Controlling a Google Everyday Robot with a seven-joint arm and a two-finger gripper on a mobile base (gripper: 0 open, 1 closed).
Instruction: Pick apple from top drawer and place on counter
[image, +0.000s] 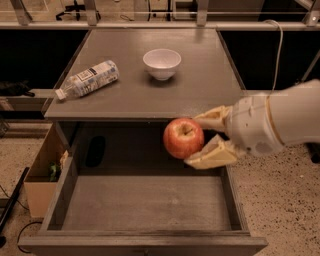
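My gripper (201, 138) reaches in from the right and is shut on the red apple (183, 138), its pale fingers (212, 155) pinching the apple's right side. The apple hangs in the air above the open top drawer (145, 200), level with the front edge of the counter (200, 85). The drawer is pulled out toward the camera and its grey bottom is bare. A dark object (95, 150) lies at the drawer's back left.
A white bowl (161, 63) stands at the counter's middle back. A plastic bottle (87, 79) lies on its side at the counter's left. A tan cardboard box (42, 175) sits on the floor left of the drawer.
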